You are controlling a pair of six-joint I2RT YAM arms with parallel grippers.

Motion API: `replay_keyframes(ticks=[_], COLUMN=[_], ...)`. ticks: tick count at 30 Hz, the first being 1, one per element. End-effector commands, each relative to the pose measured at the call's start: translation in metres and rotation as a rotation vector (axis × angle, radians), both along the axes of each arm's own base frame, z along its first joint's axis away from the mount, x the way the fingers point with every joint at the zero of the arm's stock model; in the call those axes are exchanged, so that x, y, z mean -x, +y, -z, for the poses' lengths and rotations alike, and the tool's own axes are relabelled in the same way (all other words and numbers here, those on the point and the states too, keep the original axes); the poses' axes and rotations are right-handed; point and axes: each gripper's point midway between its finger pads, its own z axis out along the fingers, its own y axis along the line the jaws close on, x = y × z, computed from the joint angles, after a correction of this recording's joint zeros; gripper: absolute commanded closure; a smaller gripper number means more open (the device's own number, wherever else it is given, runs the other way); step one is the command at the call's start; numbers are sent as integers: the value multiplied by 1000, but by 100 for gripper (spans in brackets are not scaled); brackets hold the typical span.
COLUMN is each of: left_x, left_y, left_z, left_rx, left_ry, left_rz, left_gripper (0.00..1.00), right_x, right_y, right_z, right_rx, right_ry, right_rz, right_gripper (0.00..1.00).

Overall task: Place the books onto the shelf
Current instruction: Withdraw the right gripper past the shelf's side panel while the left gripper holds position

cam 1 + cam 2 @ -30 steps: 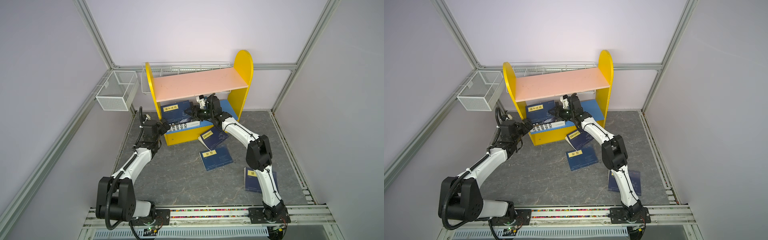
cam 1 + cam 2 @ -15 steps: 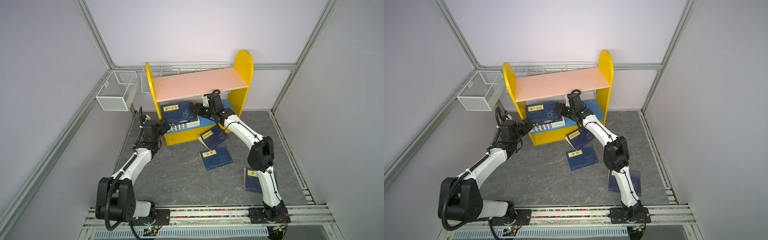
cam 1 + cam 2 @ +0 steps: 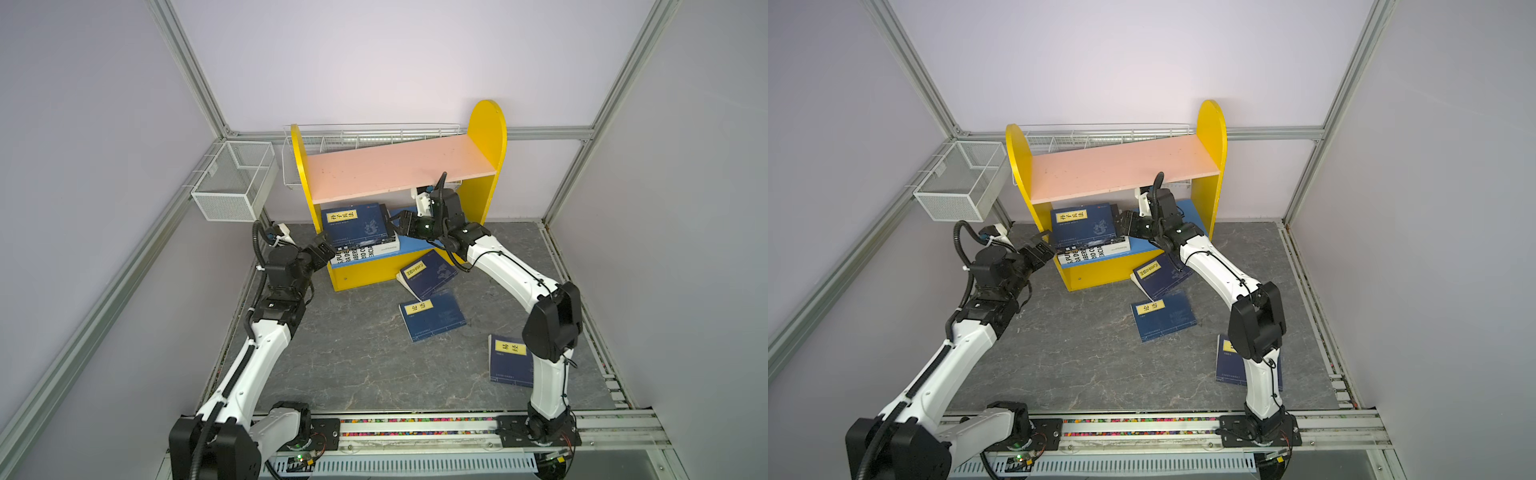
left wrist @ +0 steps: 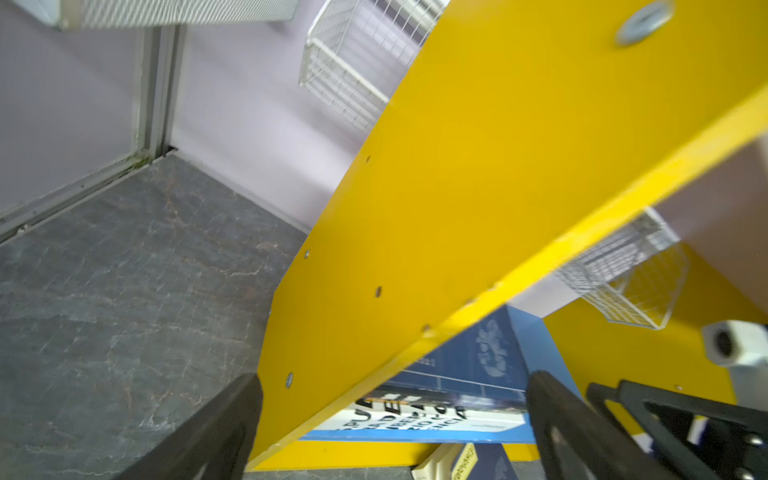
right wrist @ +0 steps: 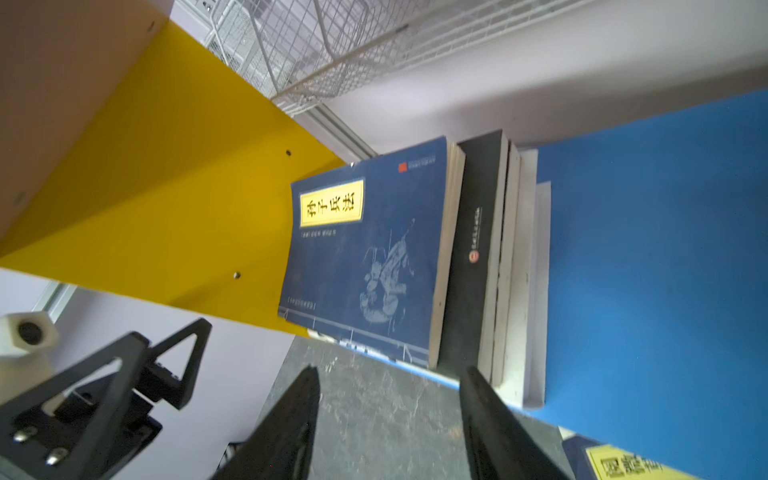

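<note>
The shelf [image 3: 399,166] [image 3: 1121,166] has yellow sides, a pink upper board and a blue lower board [image 5: 665,249]. On the lower board lies a stack of books: a navy book [image 3: 355,222] [image 3: 1086,224] [image 5: 365,257] on top, black books [image 5: 473,249] under it, and a thick white book [image 3: 357,253] [image 4: 415,415] at the bottom. My right gripper [image 3: 395,222] [image 5: 386,399] is open and empty, just right of the stack. My left gripper [image 3: 328,249] [image 4: 390,415] is open at the shelf's left front corner, straddling the yellow side panel [image 4: 457,208].
One navy book [image 3: 430,270] leans on the shelf front, another [image 3: 432,318] lies flat on the grey floor, and a third [image 3: 509,359] is partly hidden by my right arm. White wire baskets [image 3: 235,183] hang on the left and back walls.
My right gripper has spread its jaws wider and turned beside the stack, where the navy book now lies flat. The left arm has risen and shifted a little sideways.
</note>
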Motion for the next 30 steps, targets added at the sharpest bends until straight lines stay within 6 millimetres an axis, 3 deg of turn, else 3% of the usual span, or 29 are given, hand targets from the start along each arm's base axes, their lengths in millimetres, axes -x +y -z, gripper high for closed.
replay_keyframes(ticks=[1,4,6,11,13,16,19,24,28,30], left_x=[20,41,52,65,61,49,33,12,0,-7], left_y=[-8,-14,-12,-4,-8,-11,-13,-16,-18,-20], left_z=[-7,-8,-5,-2,-2,0,-1,-2,-1,1], left_rx=[-37,-33,-37,-63,-69,-84,-112,-126,-125,-128], left_ry=[1,1,8,27,35,55,69,82,82,90], left_rz=[73,128,126,95,118,129,131,133,131,136], left_gripper=[1,1,1,1,1,1,1,1,1,1], right_x=[21,42,55,69,68,54,33,-6,-32,-47], right_y=[-29,-54,-75,-148,-181,-219,-240,-256,-253,-263], right_z=[-88,-80,-75,-58,-55,-49,-48,-37,-27,-22], right_rx=[-49,12,69,245,297,359,450,457,439,441], right_ry=[-277,-287,-304,-334,-348,-365,-435,-465,-510,-524], right_rz=[21,40,77,287,383,478,490,485,472,481], right_gripper=[38,33,20,2,3,7,6,0,3,3])
